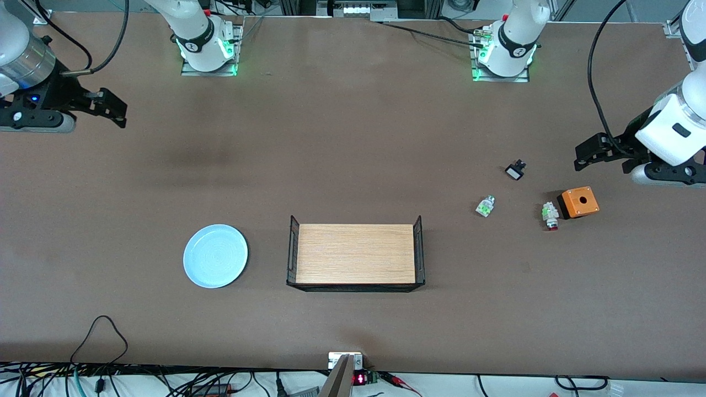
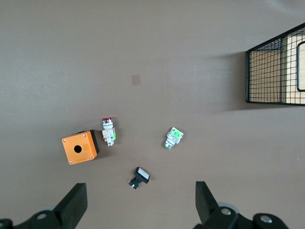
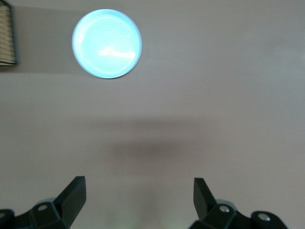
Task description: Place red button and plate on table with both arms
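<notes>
Both grippers' jaws are standing wide apart and gripping nothing in the front view, the left gripper [image 1: 593, 154] hanging over the table [image 1: 353, 138] near the orange box [image 1: 578, 202] and the red button [image 1: 550, 214], the right gripper [image 1: 110, 107] hanging well apart from the plate [image 1: 215, 256], with the wooden rack [image 1: 356, 253] lying between plate and button. Left wrist view is showing the spread fingers [image 2: 74, 205] with the red button [image 2: 108, 131] touching the orange box [image 2: 80, 147], and a white-green piece [image 2: 173, 137] and a small black part [image 2: 138, 177] nearby. Right wrist view is showing parted fingers [image 3: 72, 198] over bare table, the plate [image 3: 106, 44] lying well ahead beside the rack's edge [image 3: 7, 36].
</notes>
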Robot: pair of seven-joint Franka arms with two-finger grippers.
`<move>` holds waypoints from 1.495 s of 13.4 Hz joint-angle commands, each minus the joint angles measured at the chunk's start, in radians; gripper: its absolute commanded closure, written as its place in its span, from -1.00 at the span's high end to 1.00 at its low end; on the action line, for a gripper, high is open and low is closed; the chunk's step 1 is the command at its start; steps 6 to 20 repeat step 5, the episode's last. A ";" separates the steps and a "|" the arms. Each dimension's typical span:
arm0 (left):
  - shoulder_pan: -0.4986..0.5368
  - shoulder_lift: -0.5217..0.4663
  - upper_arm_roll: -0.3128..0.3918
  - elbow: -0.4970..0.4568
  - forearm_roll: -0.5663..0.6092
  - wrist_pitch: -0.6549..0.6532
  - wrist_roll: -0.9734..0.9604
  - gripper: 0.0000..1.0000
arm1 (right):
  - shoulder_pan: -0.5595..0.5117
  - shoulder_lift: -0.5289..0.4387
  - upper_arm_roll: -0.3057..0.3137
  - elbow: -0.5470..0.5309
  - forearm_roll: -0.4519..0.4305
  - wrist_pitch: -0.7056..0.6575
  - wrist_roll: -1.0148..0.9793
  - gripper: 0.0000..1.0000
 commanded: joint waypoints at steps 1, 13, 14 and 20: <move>0.002 -0.006 0.006 0.006 -0.016 -0.015 0.011 1.00 | -0.109 -0.025 0.019 -0.026 0.106 -0.006 0.002 1.00; 0.002 -0.006 0.003 0.006 -0.014 -0.016 0.011 1.00 | -0.122 -0.019 0.019 -0.017 0.100 -0.009 0.007 1.00; 0.002 -0.006 0.003 0.006 -0.014 -0.016 0.011 1.00 | -0.122 -0.019 0.019 -0.017 0.100 -0.009 0.007 1.00; 0.002 -0.006 0.003 0.006 -0.014 -0.016 0.011 1.00 | -0.122 -0.019 0.019 -0.017 0.100 -0.009 0.007 1.00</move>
